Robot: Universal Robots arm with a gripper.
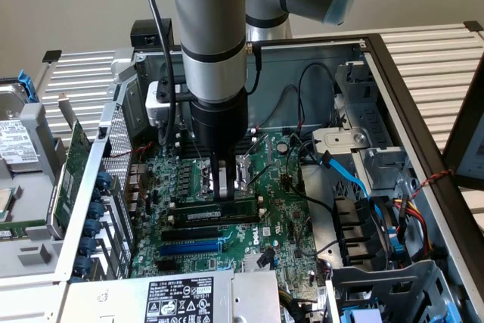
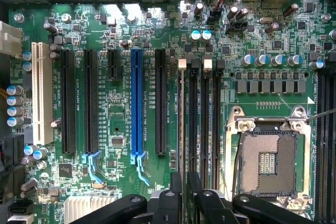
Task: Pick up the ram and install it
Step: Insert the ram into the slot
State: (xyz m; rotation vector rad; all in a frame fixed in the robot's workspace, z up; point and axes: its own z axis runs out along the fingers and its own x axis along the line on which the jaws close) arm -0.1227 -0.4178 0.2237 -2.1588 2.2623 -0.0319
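The ram (image 1: 198,207) is a long dark-green stick standing on edge in the memory slot closest to the expansion slots. In the wrist view the ram (image 2: 182,119) appears edge-on as a thin line running away from the fingers. My gripper (image 1: 224,189) hangs straight down from the arm inside the open computer case. Its two black fingers (image 2: 176,192) are slightly apart on either side of the stick's top edge near its middle, so my gripper (image 2: 185,186) is not shut on the ram. I cannot tell whether the stick is fully seated.
Empty black memory slots (image 2: 202,119) lie beside the ram, then the bare CPU socket (image 2: 268,161). A blue expansion slot (image 2: 137,103) and black ones lie on the other side. Blue and black cables (image 1: 344,175) crowd the exterior view's right. A green card (image 1: 72,164) leans outside the case.
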